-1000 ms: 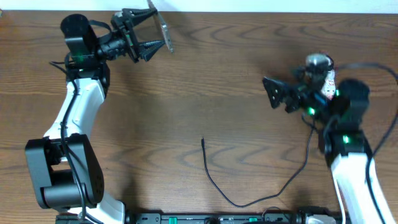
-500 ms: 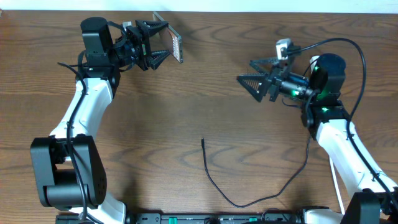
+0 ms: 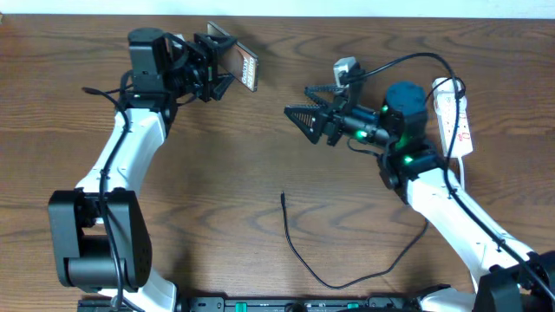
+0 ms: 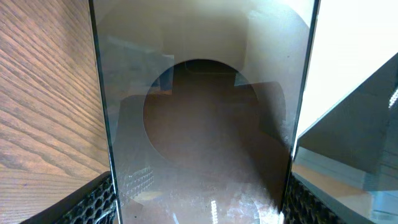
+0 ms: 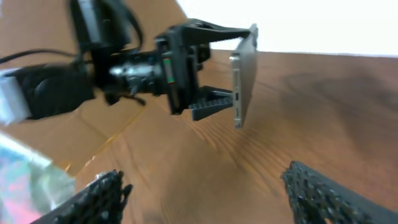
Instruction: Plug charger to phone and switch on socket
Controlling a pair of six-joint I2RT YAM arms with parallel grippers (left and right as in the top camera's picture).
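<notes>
The phone [image 3: 244, 66] is lifted off the table at the back left, with my left gripper [image 3: 227, 64] shut on it. In the left wrist view its glassy face [image 4: 199, 124] fills the frame between my two fingers [image 4: 93, 200]. My right gripper [image 3: 297, 100] hangs open and empty over mid-table, pointing left at the phone, a short way from it. From the right wrist the phone [image 5: 244, 81] shows edge-on in the left jaws, beyond my open right gripper [image 5: 211, 193]. The charger [image 3: 299, 251] lies loose on the table, its plug tip [image 3: 283, 196] pointing away. The socket [image 3: 456, 113] lies at the far right.
The charger's cable curls along the front of the table and runs under the right arm towards the socket. A white cord leads from the socket past the right arm. Thicker black robot cables loop above the right wrist [image 3: 408, 65].
The right arm has swung left, away from the socket, towards the middle of the table, jaws narrowing slightly. The left arm has lowered the phone and turned it.
</notes>
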